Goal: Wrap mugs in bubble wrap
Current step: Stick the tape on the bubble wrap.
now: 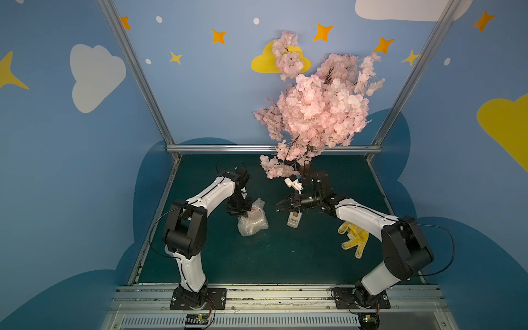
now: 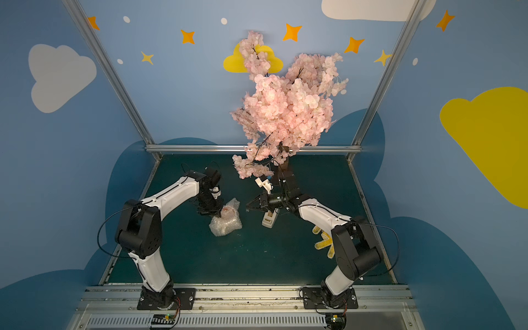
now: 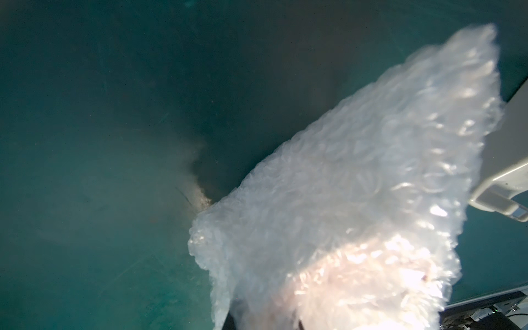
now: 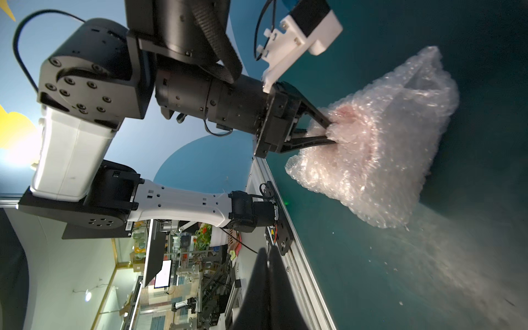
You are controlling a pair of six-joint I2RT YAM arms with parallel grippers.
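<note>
Both top views look steeply down from above the near edge, taking in the whole green table (image 1: 285,257) and back wall (image 1: 214,85). The left wrist camera sits very close over the bubble wrap (image 3: 357,200). The right wrist camera looks sideways across the table at that same wrap and the left gripper (image 4: 333,133).

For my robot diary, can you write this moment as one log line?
mug: bundled in bubble wrap | left gripper: shut on bubble wrap | right gripper: shut, empty, apart from mug
</note>
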